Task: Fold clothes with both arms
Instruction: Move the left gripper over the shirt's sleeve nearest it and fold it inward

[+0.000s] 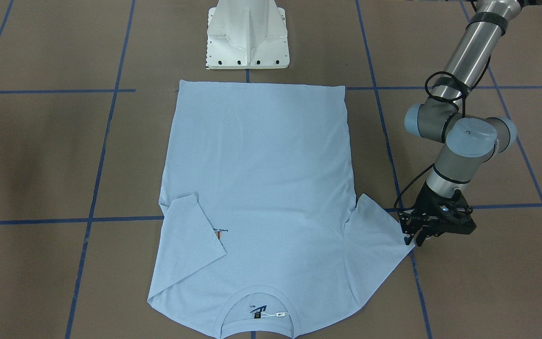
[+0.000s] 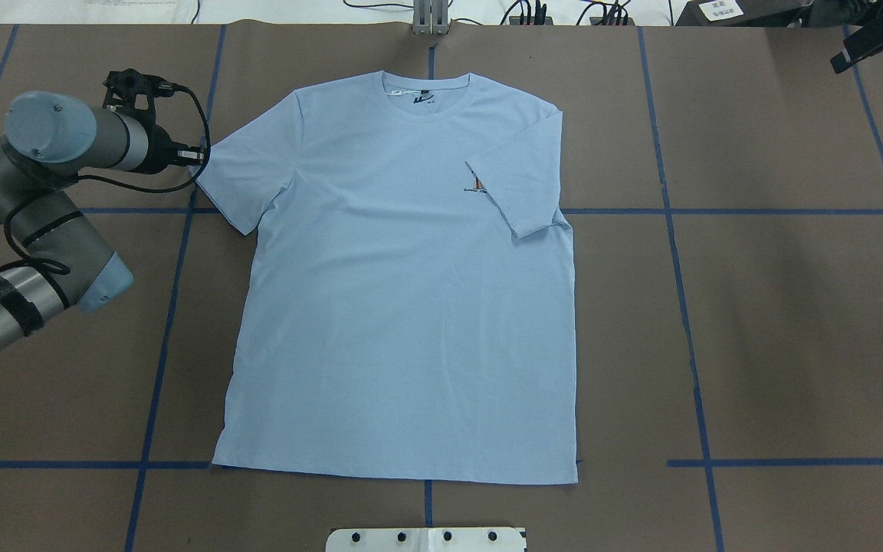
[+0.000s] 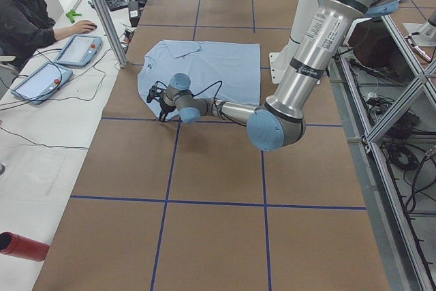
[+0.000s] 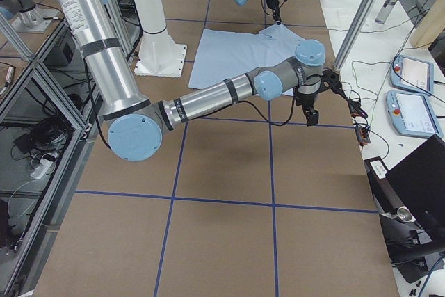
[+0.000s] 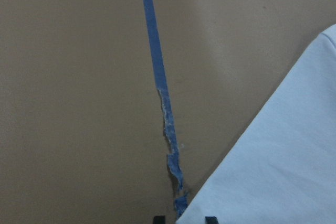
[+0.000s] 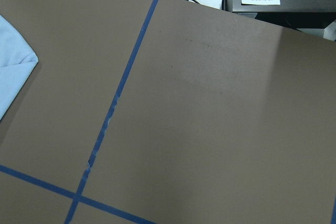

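The pale blue T-shirt point(image 2: 403, 307) lies flat, face up, collar point(image 2: 426, 92) at the far edge. One sleeve point(image 2: 518, 184) is folded in over the chest and partly hides the print point(image 2: 476, 184). The other sleeve point(image 2: 246, 172) lies spread out. My left gripper point(image 2: 198, 159) is low at that sleeve's outer corner. In the left wrist view its two fingertips point(image 5: 158, 219) stand apart with the cloth corner point(image 5: 283, 161) between them. My right gripper point(image 2: 871, 42) is off the shirt at the far right of the table; its jaws stand wide open.
The white pedestal base point(image 2: 426, 539) stands at the near edge by the shirt's hem. Blue tape lines point(image 2: 671, 230) cross the brown table. Cables and a power strip point(image 2: 533, 11) line the far edge. An operator point(image 3: 27, 18) sits at a side table with tablets.
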Available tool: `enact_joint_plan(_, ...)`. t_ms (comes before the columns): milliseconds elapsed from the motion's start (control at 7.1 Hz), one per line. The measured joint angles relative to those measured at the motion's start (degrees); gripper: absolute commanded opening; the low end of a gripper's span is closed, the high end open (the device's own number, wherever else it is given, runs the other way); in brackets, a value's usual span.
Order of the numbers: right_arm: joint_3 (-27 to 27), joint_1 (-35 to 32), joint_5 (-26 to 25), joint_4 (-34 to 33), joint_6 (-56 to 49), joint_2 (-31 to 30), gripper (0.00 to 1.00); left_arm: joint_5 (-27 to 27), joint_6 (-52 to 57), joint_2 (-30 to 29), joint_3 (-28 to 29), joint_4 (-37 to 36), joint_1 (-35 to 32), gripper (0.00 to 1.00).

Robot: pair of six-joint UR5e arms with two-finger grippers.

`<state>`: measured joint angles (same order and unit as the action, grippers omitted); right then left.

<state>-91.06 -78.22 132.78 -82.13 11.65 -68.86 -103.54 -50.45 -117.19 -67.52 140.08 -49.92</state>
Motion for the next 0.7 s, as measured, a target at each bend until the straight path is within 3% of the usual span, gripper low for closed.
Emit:
enact_joint_plan(141, 0.0, 0.0, 0.0, 0.0, 0.0, 0.0, 1.00, 0.0, 0.0, 0.0, 0.0, -0.1, 0.2, 0.28)
enact_joint_plan(422, 0.0, 0.0, -0.1, 0.0, 0.0, 0.0, 1.00, 0.0, 0.0, 0.1, 0.0, -0.2, 0.7, 0.00)
enact_joint_plan(704, 0.0, 0.0, -0.2, 0.0, 0.1, 0.0, 1.00, 0.0, -0.1, -0.1, -0.7, -0.4, 0.8, 0.00)
